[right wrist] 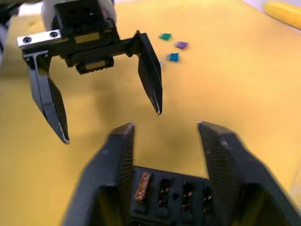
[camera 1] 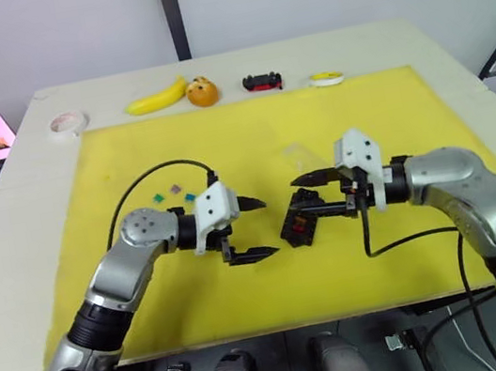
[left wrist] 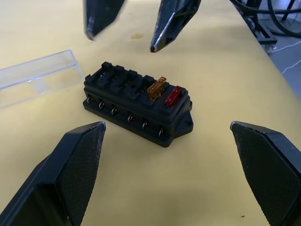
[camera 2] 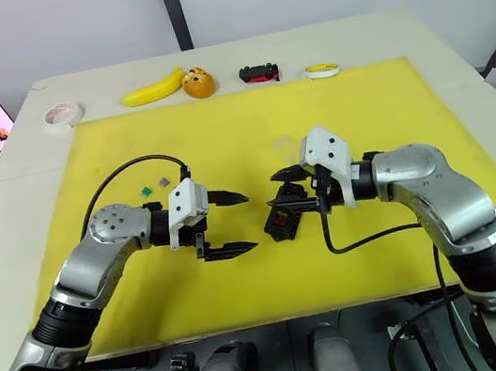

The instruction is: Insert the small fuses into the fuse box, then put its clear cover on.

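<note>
Two fuses (left wrist: 163,92) sit in the fuse box (left wrist: 136,106); both grippers' fingers apart, right gripper (camera 1: 312,196) straddling it

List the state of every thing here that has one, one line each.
fuse box: uncovered, an orange and a red fuse seated, other slots empty.
clear cover: off, lying beside the box.
loose fuses: lying on the yellow mat.
left gripper: open, empty.
right gripper: open, straddling the box.

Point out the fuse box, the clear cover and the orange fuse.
fuse box (left wrist: 136,110): left wrist view, front side wall.
clear cover (left wrist: 37,77): left wrist view, middle of its top face.
orange fuse (left wrist: 156,88): left wrist view, its exposed top.
</note>
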Controlling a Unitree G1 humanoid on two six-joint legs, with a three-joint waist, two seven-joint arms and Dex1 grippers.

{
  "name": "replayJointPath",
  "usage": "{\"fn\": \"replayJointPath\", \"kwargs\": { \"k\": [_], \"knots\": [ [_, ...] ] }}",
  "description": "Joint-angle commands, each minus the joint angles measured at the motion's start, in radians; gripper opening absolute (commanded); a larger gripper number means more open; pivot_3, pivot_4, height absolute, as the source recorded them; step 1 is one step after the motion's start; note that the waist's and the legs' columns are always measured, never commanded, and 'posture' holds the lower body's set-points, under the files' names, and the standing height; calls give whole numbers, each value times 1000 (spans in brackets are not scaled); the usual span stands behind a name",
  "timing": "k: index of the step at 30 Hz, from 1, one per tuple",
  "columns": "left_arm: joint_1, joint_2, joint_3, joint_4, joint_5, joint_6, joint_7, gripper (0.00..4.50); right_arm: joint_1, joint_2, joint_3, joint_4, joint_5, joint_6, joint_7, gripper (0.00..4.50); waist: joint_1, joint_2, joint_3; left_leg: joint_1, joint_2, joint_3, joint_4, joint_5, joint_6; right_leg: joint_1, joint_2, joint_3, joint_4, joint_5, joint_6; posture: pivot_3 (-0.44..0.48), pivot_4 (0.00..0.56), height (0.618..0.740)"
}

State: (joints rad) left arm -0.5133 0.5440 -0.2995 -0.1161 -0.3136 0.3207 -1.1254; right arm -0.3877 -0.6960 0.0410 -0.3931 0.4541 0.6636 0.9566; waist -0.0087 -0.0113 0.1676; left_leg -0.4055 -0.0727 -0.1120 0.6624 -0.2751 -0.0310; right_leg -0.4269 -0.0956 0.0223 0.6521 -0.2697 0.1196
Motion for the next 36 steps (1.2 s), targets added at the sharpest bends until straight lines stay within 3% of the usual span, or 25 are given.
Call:
{"fn": "replayJointPath", "kwargs": {
  "k": [1,2,3,15,18,21,36],
  "knots": [
    [-24,-9,15,-2,2,-27,-11,4500,52,21,-26,-93,22,12,-65,537,0,0,0,0,0,0,0,0,0,0,0,0,0,0,0,0,150,740],
    [-25,-11,13,1,4,-30,-15,4500,69,27,-26,-108,21,15,-82,56,0,0,0,0,0,0,0,0,0,0,0,0,0,0,0,0,150,740],
    [-26,-11,12,4,5,-34,-18,4500,82,32,-25,-118,20,17,-96,16,-1,0,0,0,0,0,0,0,0,0,0,0,0,0,0,0,150,740],
    [-30,-22,8,8,18,-41,-36,4500,149,14,-43,-189,27,51,-181,16,-1,0,0,0,0,0,1,-2,4,0,0,0,1,0,0,0,150,740],
    [-29,-24,8,6,20,-44,-36,4500,166,0,-63,-222,45,80,-193,828,-1,0,0,0,0,0,1,-2,4,0,0,0,1,0,0,0,150,740],
    [-30,-26,10,6,21,-44,-36,4500,178,-6,-72,-241,47,103,-222,2235,-1,0,0,0,0,0,1,-3,5,0,0,0,1,0,0,0,150,740],
    [-33,-28,11,8,22,-40,-36,4500,188,14,-46,-224,49,138,-285,2235,-1,0,0,0,0,0,1,-3,5,0,0,0,2,0,0,0,150,740]
  ]
}}
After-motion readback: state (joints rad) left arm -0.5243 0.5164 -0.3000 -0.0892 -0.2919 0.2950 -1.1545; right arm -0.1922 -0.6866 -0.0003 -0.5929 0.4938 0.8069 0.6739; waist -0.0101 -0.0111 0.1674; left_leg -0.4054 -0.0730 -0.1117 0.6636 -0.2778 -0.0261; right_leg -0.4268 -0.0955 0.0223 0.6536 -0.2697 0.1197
